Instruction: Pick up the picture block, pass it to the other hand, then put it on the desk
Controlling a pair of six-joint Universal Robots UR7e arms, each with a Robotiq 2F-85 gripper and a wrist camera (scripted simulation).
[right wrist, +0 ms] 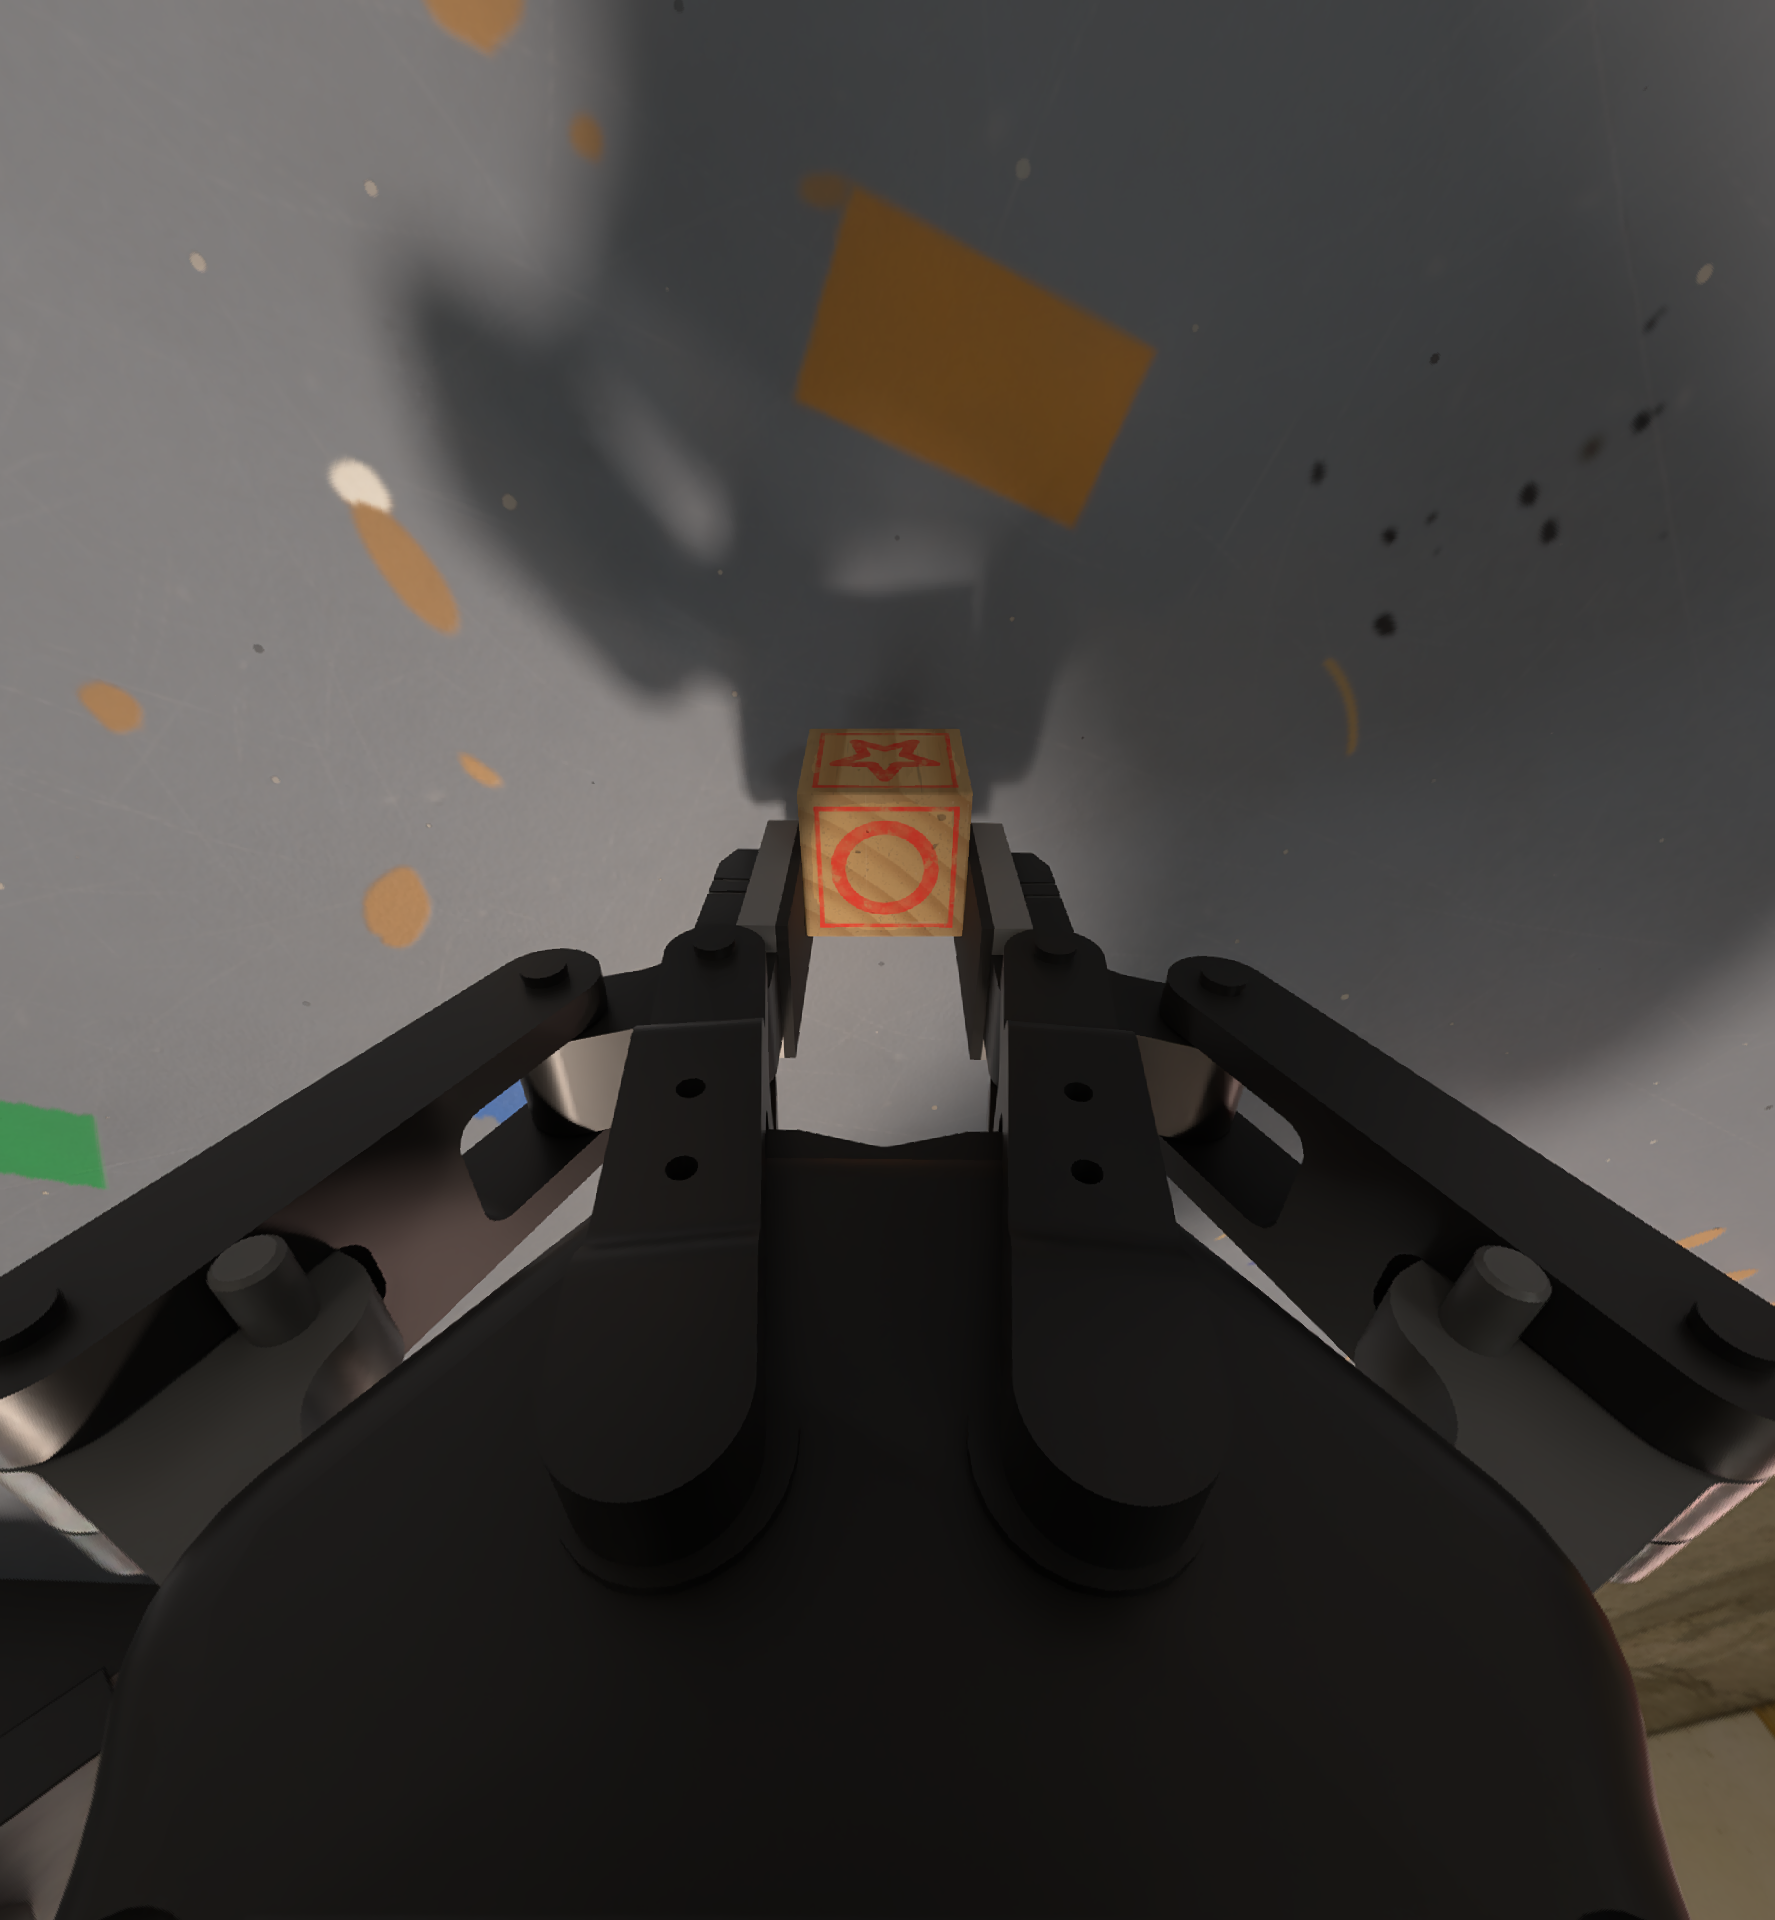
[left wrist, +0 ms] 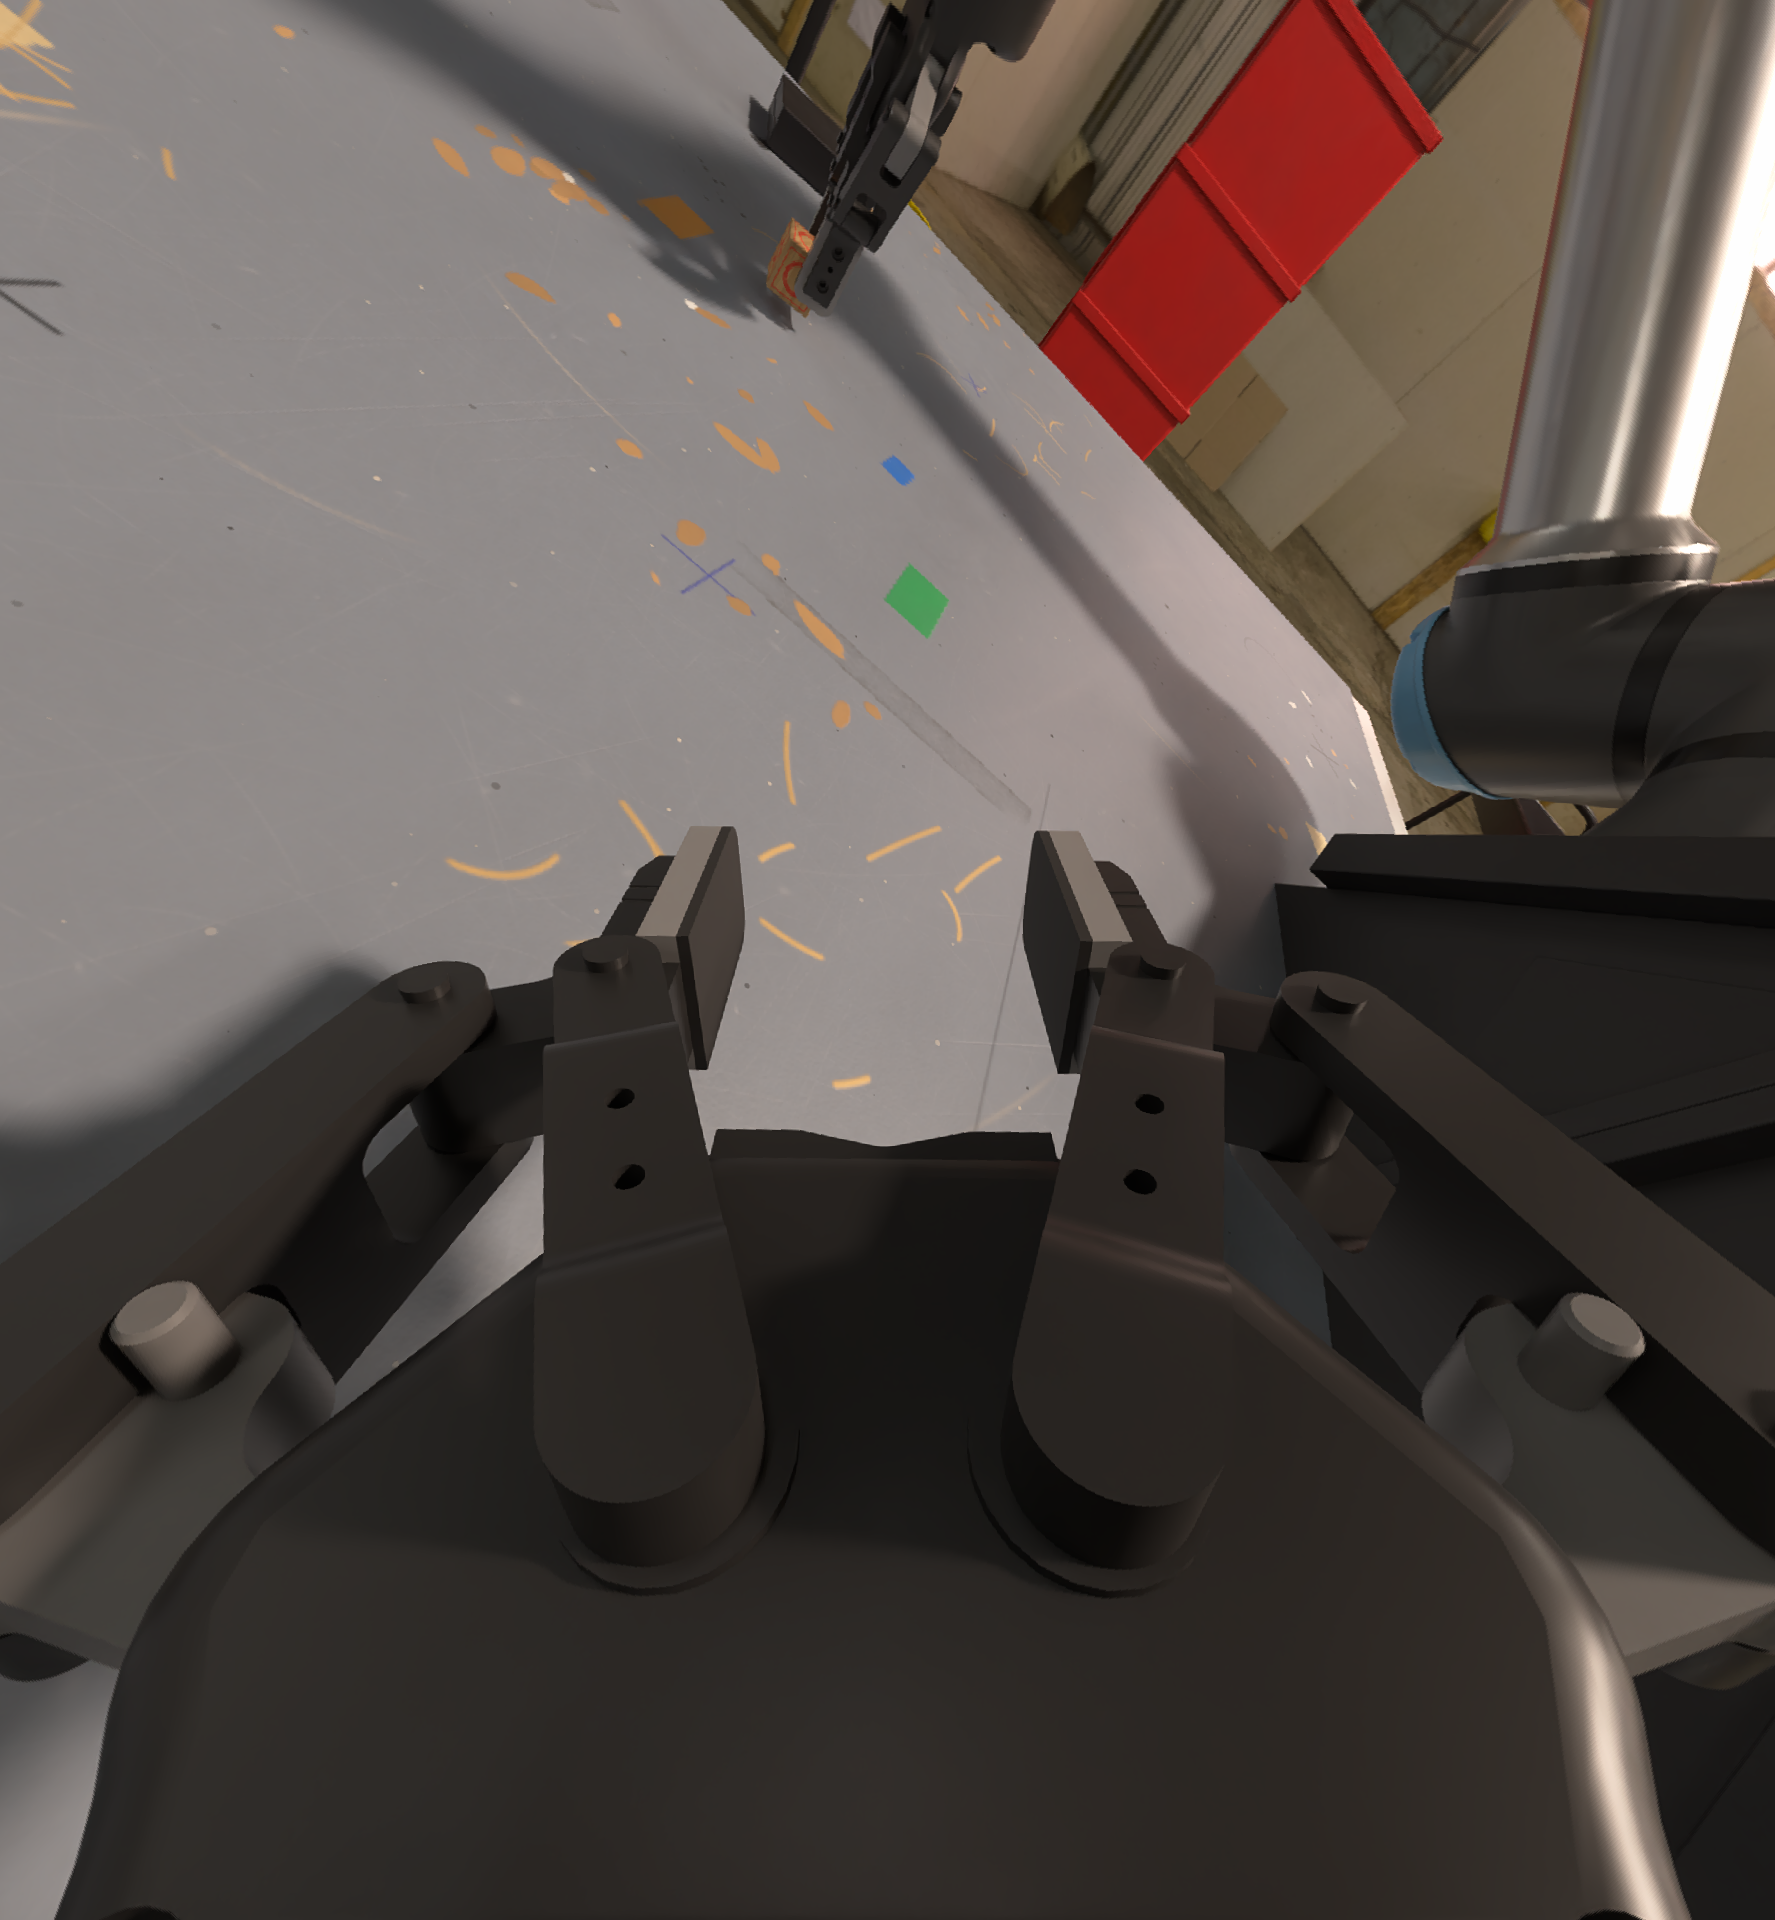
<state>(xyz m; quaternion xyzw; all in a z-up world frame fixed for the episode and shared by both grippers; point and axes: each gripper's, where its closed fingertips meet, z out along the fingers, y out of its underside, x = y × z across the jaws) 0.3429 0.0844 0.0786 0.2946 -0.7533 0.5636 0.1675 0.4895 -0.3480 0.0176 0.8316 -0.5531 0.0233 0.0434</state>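
The picture block (right wrist: 884,868) is a small wooden cube with a red ring on the face towards me and a red star on top. My right gripper (right wrist: 883,831) has its two pads pressed against the block's left and right sides, low over the grey desk (right wrist: 239,416). In the left wrist view the block (left wrist: 787,272) and the right gripper (left wrist: 841,260) show far off near the desk's far edge; I cannot tell whether the block touches the desk. My left gripper (left wrist: 885,842) is open and empty, above the desk near its right edge.
The desk bears paint spots, a green patch (left wrist: 916,600), a blue patch (left wrist: 896,471) and an orange patch (right wrist: 971,358) just beyond the block. Red bins (left wrist: 1247,218) stand past the desk edge. A silver arm link (left wrist: 1631,312) and its black base (left wrist: 1548,935) are at the right.
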